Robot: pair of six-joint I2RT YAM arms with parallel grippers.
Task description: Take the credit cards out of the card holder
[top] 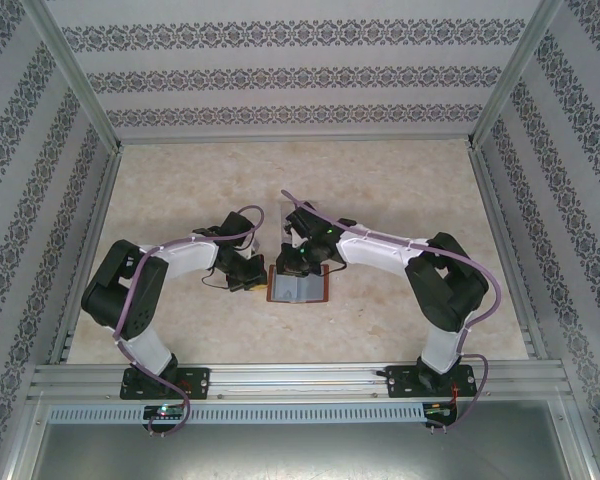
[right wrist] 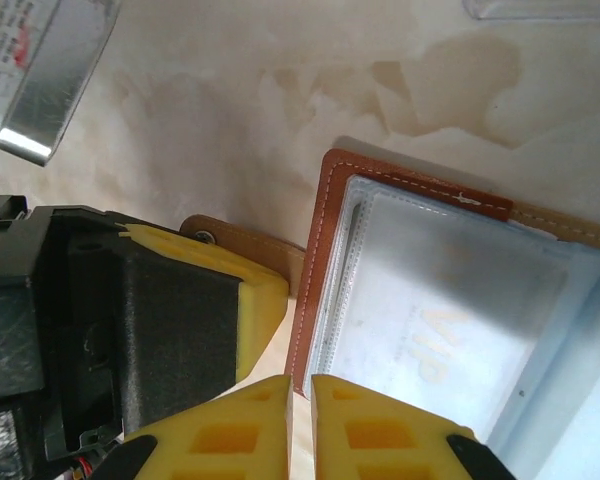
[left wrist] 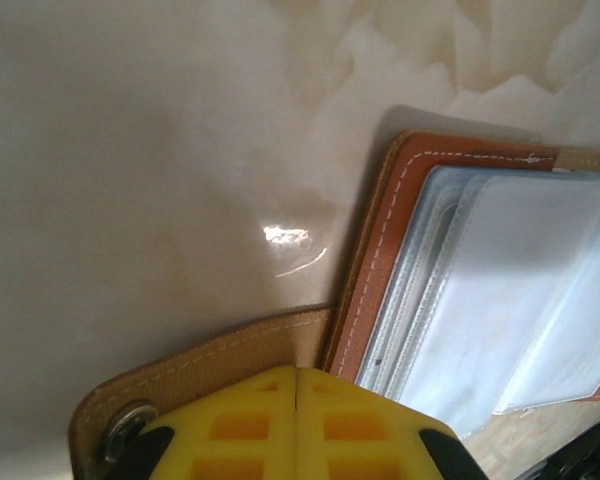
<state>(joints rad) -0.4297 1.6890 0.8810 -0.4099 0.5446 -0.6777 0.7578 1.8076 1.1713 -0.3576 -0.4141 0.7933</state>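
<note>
Now my L fingers are closed, tips over the strap tab of the card holder on the bench; R fingers almost closed at its leather edge, grip unclear.

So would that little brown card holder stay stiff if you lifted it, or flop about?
Probably floppy: the card holder is thin stitched leather lying open, with loose clear sleeves fanning apart. Likely light, being so slim. Those glossy sleeves look slippery, and the polished table might let it slide when pushed.
</note>
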